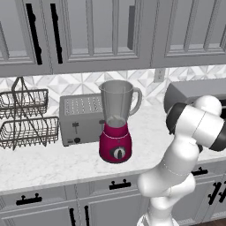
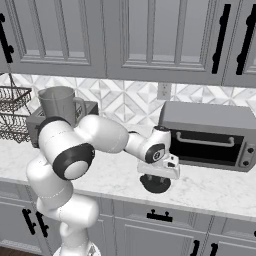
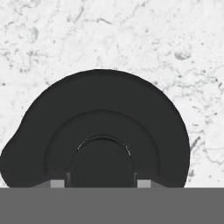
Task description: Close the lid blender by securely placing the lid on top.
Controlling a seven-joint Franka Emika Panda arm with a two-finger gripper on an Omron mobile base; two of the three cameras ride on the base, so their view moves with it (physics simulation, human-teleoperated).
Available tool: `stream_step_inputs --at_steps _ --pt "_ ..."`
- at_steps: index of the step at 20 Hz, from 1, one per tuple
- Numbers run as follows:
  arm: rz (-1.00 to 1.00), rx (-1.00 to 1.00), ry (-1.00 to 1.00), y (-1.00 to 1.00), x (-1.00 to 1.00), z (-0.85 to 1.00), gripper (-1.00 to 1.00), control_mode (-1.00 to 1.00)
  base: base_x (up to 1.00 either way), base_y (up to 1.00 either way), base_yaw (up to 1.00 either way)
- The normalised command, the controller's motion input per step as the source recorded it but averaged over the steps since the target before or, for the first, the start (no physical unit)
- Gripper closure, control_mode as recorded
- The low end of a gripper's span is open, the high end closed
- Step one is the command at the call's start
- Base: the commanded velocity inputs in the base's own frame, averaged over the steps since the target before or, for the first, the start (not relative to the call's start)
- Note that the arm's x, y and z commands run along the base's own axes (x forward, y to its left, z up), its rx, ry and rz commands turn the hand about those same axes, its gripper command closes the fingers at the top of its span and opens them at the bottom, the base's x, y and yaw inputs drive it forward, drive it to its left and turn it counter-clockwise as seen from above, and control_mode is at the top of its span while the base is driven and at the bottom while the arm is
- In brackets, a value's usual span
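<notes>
Gripper (image 2: 156, 179) lowered over the round black lid (image 2: 155, 184), fingers either side of its central knob; whether they clamp it cannot be told. Lid lies on the marble counter (image 2: 210, 187), well right of the magenta-based blender (image 1: 115, 128), its translucent grey jar uncovered

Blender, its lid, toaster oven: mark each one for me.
blender (image 1: 115, 148): left base view, on the magenta base above the dial.
lid (image 3: 100, 113): hand view, on the black dome's upper surface.
toaster oven (image 2: 207, 117): right base view, on its grey top panel.
</notes>
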Motion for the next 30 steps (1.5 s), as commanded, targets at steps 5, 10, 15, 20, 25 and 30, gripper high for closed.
stream_step_inputs --at_steps 5,10,15,20,25,30 --pt "0.0 -0.01 0.0 0.04 0.0 0.0 1.0 -1.0 0.0 0.0 0.0" --pt "0.0 -0.03 -0.15 0.26 -0.13 0.6 1.0 -1.0 0.0 0.0 0.0" --pt "0.0 -0.13 -0.27 0.6 -0.1 1.0 1.0 -1.0 0.0 0.0 0.0" --pt "-0.02 -0.16 -0.21 0.66 0.0 1.0 1.0 -1.0 0.0 0.0 0.0" --pt "-0.05 -0.09 -0.19 0.4 -0.05 1.0 1.0 -1.0 0.0 0.0 0.0" --pt "-0.05 0.0 -0.14 0.36 0.0 1.0 1.0 -1.0 0.0 0.0 0.0"
